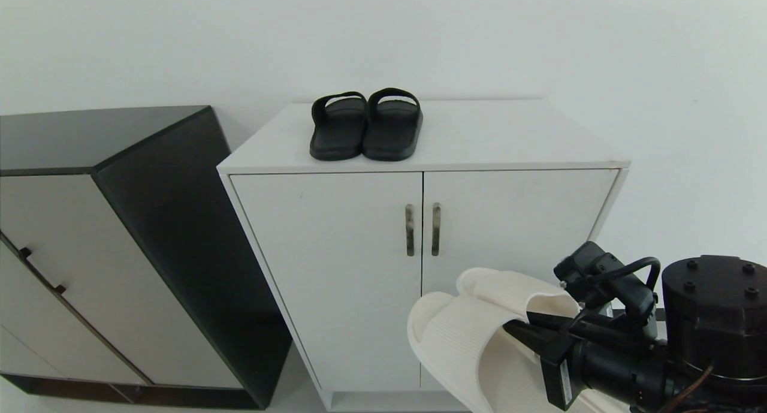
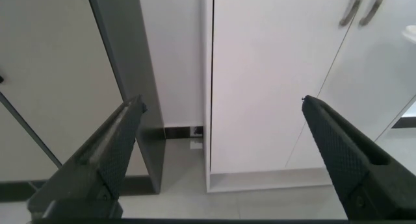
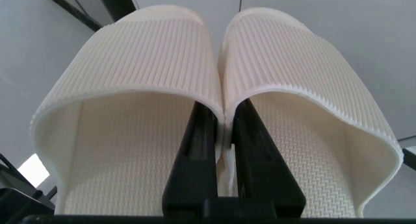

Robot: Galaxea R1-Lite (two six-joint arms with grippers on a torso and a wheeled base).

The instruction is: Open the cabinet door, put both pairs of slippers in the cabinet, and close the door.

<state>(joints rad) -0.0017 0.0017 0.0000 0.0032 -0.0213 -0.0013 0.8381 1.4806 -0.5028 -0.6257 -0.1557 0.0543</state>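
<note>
Two cream ribbed slippers point(image 1: 461, 335) hang pressed together, their inner strap edges clamped in the right pincer point(image 3: 223, 123), low before the white cabinet point(image 1: 335, 269), whose doors are shut. A pair of black slippers point(image 1: 365, 125) sits on the cabinet's top. The left pincer point(image 2: 222, 102) is spread wide and holds nothing, facing the cabinet's lower corner beside a dark cabinet point(image 1: 174, 233).

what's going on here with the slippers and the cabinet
The robot's right tool is shut on a pair of white slippers, pinching their inner edges together, low in front of the white cabinet. Both cabinet doors are shut. A pair of black slippers sits on the cabinet's top. The left tool is open and holds nothing, facing the cabinet's lower left side.
</note>
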